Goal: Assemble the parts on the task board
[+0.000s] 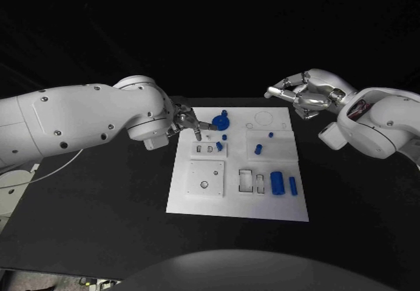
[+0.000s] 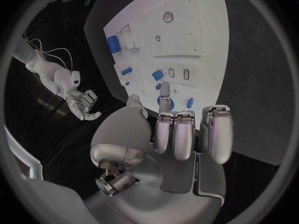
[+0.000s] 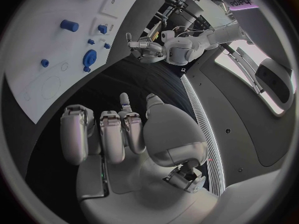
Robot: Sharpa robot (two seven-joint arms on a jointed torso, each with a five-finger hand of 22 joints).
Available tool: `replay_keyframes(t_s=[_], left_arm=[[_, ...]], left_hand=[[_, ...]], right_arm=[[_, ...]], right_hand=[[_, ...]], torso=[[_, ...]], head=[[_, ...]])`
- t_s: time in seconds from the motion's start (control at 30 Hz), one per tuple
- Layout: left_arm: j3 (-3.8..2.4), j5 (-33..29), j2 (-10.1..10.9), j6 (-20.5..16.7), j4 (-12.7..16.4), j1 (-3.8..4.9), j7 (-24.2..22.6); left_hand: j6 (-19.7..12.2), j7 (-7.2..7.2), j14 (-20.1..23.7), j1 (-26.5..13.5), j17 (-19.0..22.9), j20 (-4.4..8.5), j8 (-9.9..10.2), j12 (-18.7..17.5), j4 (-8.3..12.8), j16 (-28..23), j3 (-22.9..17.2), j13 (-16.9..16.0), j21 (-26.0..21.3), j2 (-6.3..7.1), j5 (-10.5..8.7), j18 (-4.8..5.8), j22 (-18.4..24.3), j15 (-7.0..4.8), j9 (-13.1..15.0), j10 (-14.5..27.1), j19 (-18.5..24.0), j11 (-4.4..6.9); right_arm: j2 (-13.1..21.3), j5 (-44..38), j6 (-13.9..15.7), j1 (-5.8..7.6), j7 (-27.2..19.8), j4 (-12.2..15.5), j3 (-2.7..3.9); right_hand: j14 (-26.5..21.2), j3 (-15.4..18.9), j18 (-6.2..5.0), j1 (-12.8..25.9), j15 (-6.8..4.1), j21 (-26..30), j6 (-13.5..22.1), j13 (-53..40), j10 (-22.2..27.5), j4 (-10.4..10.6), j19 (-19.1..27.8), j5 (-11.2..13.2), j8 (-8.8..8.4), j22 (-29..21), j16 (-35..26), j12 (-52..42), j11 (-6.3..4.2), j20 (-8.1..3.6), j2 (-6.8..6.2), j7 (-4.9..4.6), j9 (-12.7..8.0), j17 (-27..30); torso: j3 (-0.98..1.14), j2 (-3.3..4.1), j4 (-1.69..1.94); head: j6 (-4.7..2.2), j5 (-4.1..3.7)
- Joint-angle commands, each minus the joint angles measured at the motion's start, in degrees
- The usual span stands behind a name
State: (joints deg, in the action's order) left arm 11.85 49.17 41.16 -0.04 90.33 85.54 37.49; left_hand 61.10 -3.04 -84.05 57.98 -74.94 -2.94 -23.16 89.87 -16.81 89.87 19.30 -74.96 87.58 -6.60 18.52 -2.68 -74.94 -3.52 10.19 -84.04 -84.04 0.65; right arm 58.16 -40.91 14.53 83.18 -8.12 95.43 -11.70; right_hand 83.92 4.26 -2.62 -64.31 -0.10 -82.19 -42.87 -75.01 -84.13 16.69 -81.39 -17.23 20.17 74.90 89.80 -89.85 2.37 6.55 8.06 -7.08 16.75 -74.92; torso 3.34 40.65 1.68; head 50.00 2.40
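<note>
The white task board (image 1: 238, 206) lies in the middle of the black table (image 1: 105, 212), its long axis running from the bottom of the head view toward the top. The left hand (image 1: 187, 119) sits at the board's upper left corner, with one finger reaching out over the board edge toward a round blue gear-like part (image 1: 221, 123) near the top of the board; whether the fingertip touches anything cannot be told. In the left wrist view the left hand's fingers (image 2: 186, 134) are bent inward side by side with nothing between them, one slimmer finger extended toward the board. The right hand (image 1: 304, 94) hovers in the upper right of the head view, just beyond the board's top right corner and clear of the table, fingers curled in loosely and grasping nothing; the right wrist view shows the same curled fingers (image 3: 106, 134) with no part in them. At the lower right of the board a thick blue cylinder (image 1: 277, 182) lies flat, long axis pointing up and down the frame, with a thinner blue rod (image 1: 293, 186) just beside it on the right, parallel to it. Smaller blue pegs (image 1: 260, 147) stand in the middle of the board.
</note>
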Motion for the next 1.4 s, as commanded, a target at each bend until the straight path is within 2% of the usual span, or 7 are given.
replay_keyframes(t_s=[0.03, 0.17, 0.37, 0.77, 0.97, 1.13, 1.4], left_arm=[[-0.1, 1.5, -1.2, 6.9, -1.4, 0.04, 10.4], [-0.08, 0.7, -2.9, 7.9, -3.0, -0.07, 10.8], [0.37, -1.8, -5.5, 8.7, -5.7, -0.53, 11.0], [0.47, -3.5, -8.1, 7.9, -8.6, -1.15, 10.4], [0.48, -3.8, -9.2, 7.5, -10.2, -1.83, 10.0], [0.47, -4.1, -9.7, 7.0, -10.9, -2.22, 9.7], [0.46, -4.1, -10.7, 7.1, -12.1, -2.45, 9.5]], left_hand=[[0.6, 0.09, -6.0, 0.3, -15.1, 0.53, 0.7, 0.1, 0.1, 0.1, 0.2, -15.0, 0.1, -0.8, 1.27, 1.15, -8.1, -0.5, 0.1, -6.0, -2.0, 0.47], [0.6, 0.03, -6.0, 0.6, -15.1, 0.55, 1.5, 0.1, 0.2, 0.1, 0.3, -15.0, 0.1, -1.06, 2.01, 1.14, -8.1, -0.51, 0.1, -6.0, -2.0, 0.44], [0.9, -0.04, -6.0, 1.9, -15.1, 0.54, 2.8, 0.1, 0.3, 0.1, 0.3, -15.0, 0.0, -1.33, 3.99, 1.14, -8.1, -0.48, 0.3, -6.0, -2.0, 0.4], [1.1, -0.05, -6.0, 2.3, -15.1, 0.53, 3.3, 0.1, 0.2, 0.1, 0.3, -15.0, -0.1, -1.6, 4.39, 1.07, -7.8, -0.47, 0.4, -6.0, -1.8, 0.39], [1.2, -0.08, -6.0, 2.8, -15.1, 0.52, 3.8, 0.1, 0.3, 0.1, 0.3, -15.0, -0.2, -1.78, 4.88, 1.06, -7.8, -0.45, 0.5, -6.0, -1.8, 0.37], [1.1, -0.12, -6.0, 3.1, -15.1, 0.5, 4.1, 0.1, 0.3, 0.1, 0.2, -15.0, -0.2, -1.9, 5.14, 1.03, -7.6, -0.43, 0.5, -6.0, -1.7, 0.34], [1.4, -0.1, -6.0, 3.7, -15.1, 0.49, 4.4, 0.1, 0.3, 0.1, 0.1, -15.0, -0.3, -2.05, 5.55, 1.01, -7.6, -0.44, 0.7, -6.0, -1.6, 0.35]], right_arm=[[0.1, 0.1, -1.4, 0.02, 0.3, 0.3, -0.01], [0.1, 0.2, -1.6, 0.02, 0.6, 0.3, -0.02], [-0.3, 1.1, -2.2, 0.02, 1.1, 0.0, -0.05], [-0.4, 1.5, -2.9, 0.02, 1.9, -0.3, -0.09], [-0.5, 1.7, -2.9, 0.02, 1.8, -0.4, -0.1], [-0.5, 1.7, -3.0, 0.01, 1.7, -0.5, -0.13], [-0.6, 1.8, -2.8, 0.0, 1.6, -0.7, -0.18]], right_hand=[[6.1, 0.3, 0.27, -0.2, 0.29, -0.2, -0.5, -15.0, -5.9, 0.0, -0.5, -0.2, 0.38, 12.0, 0.2, -0.2, 0.41, 0.05, 0.55, -0.09, 0.1, -15.1], [6.1, 0.3, 0.26, -0.3, 0.3, -0.2, -0.5, -15.0, -5.9, 0.0, -0.5, -0.3, 0.41, 12.0, 0.2, -0.2, 0.42, 0.06, 0.56, -0.11, 0.1, -15.1], [6.1, 0.4, 0.24, -0.5, 0.35, -0.1, -0.6, -15.0, -5.9, 0.0, -0.4, -0.9, 0.48, 12.0, 0.2, -0.2, 0.48, 0.11, 0.67, -0.17, 0.3, -15.1], [6.1, 0.5, 0.19, -1.0, 0.42, 0.0, -0.5, -15.0, -5.9, -0.1, -0.3, -1.7, 0.53, 11.9, 0.2, -0.2, 0.55, 0.18, 0.81, -0.24, 0.4, -15.1], [6.1, 0.6, 0.16, -1.3, 0.47, 0.1, -0.6, -15.0, -5.9, -0.1, -0.2, -2.2, 0.56, 11.9, 0.2, -0.2, 0.59, 0.22, 0.87, -0.27, 0.5, -15.1], [6.1, 0.6, 0.15, -1.7, 0.5, 0.1, -0.5, -15.0, -5.9, -0.1, -0.1, -2.6, 0.57, 11.9, 0.2, -0.2, 0.64, 0.26, 0.92, -0.31, 0.6, -15.1], [6.1, 0.6, 0.08, -2.5, 0.57, 0.3, -0.5, -15.0, -5.9, -0.2, 0.1, -3.5, 0.6, 11.8, 0.2, -0.2, 0.7, 0.33, 0.99, -0.37, 0.8, -15.1]], torso=[[0.08, 0.11, -0.21], [0.13, 0.01, -0.17], [-0.11, 0.07, -0.33], [-0.03, -0.07, -0.23], [-0.13, -0.01, -0.4], [-0.16, -0.08, -0.3], [-0.17, -0.21, -0.26]], head=[[0.0, 0.22], [0.0, 0.51], [0.0, 0.4], [0.0, 0.17], [0.0, 0.09], [0.0, -0.45], [0.0, -0.47]])
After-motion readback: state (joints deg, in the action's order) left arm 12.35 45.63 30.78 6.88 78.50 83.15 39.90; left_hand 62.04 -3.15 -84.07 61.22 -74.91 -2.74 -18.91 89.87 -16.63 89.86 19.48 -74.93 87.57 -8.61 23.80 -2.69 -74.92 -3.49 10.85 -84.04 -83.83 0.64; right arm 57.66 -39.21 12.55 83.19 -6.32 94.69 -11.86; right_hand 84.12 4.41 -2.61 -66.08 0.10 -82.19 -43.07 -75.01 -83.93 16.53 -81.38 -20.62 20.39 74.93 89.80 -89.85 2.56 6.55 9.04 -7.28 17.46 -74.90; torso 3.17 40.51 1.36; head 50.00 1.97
